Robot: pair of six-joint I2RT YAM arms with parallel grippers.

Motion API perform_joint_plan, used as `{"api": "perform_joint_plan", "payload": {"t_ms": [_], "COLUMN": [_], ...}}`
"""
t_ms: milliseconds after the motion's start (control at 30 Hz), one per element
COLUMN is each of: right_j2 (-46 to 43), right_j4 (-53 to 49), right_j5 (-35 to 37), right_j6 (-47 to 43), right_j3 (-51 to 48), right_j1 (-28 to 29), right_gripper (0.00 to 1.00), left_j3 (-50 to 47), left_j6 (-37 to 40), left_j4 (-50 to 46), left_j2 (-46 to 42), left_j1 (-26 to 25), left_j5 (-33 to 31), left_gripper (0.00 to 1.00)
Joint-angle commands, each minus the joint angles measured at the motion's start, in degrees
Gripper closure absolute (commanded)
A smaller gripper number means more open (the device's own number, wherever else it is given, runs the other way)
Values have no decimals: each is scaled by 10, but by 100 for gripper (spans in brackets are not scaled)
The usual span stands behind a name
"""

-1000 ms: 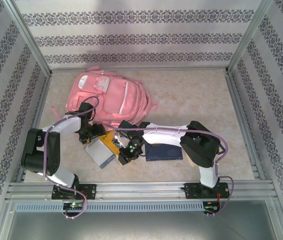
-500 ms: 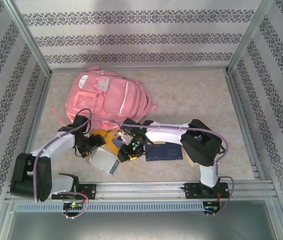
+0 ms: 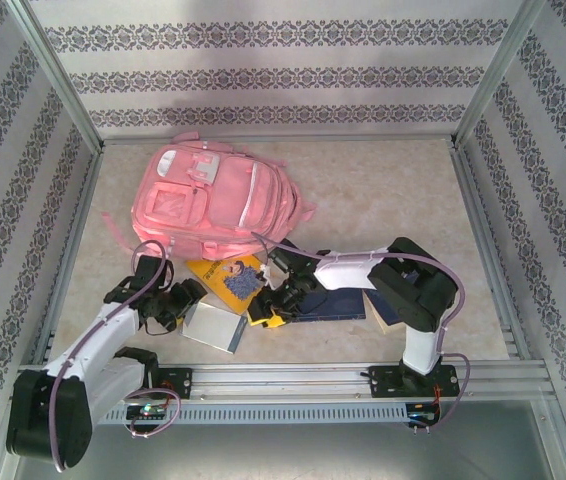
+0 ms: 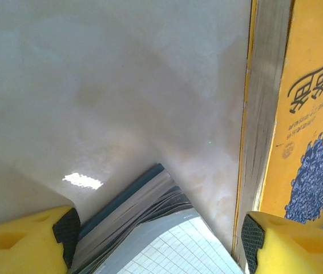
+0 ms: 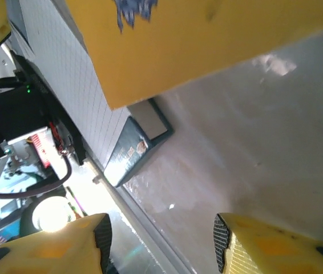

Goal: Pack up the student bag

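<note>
Plainly, the student bag [image 3: 218, 200] lies flat; pink, front upward.

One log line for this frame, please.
bag: lying on table | yellow book, notebook, blue book: out on table | left gripper: open, empty | right gripper: open, empty

The student bag [image 3: 213, 195] lies behind a book [image 3: 225, 276], with a notebook [image 3: 213, 325] nearer the arms.

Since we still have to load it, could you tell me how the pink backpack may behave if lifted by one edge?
The student bag is fabric and lies slumped, so it will probably flop rather than hold shape. Its cloth surface should offer grip, not slip. Lying flat, it seems unlikely to tip.
</note>
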Motion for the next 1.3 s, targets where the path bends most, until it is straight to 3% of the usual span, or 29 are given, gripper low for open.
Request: {"api": "perform_joint_plan", "payload": {"t_ms": [0, 533, 800, 1033, 1167, 1267], "right_j2": [12, 43, 33, 3, 18, 16], "right_j4": [24, 0, 1, -8, -57, -148], "right_j5": [-51, -46, -37, -19, 1, 71], "right_j6": [20, 40, 68, 73, 36, -28], "right_j3": [-3, 50, 68, 70, 96, 112], "right_j1": [6, 17, -4, -52, -71, -81], "right_gripper": [49, 40, 39, 39, 39, 39], "left_j3": [-33, -18, 4, 24, 34, 44], "left_j6": [-48, -63, -79, -95, -94, -90], "left_j4": [-62, -26, 5, 23, 40, 41], "left_j2": [-4, -11, 17, 38, 72, 95], "left_j1": [-26, -100, -150, -164, -174, -184], "left_j5": [53, 77, 73, 61, 65, 58], "left_gripper": [25, 29, 30, 30, 28, 27]}}
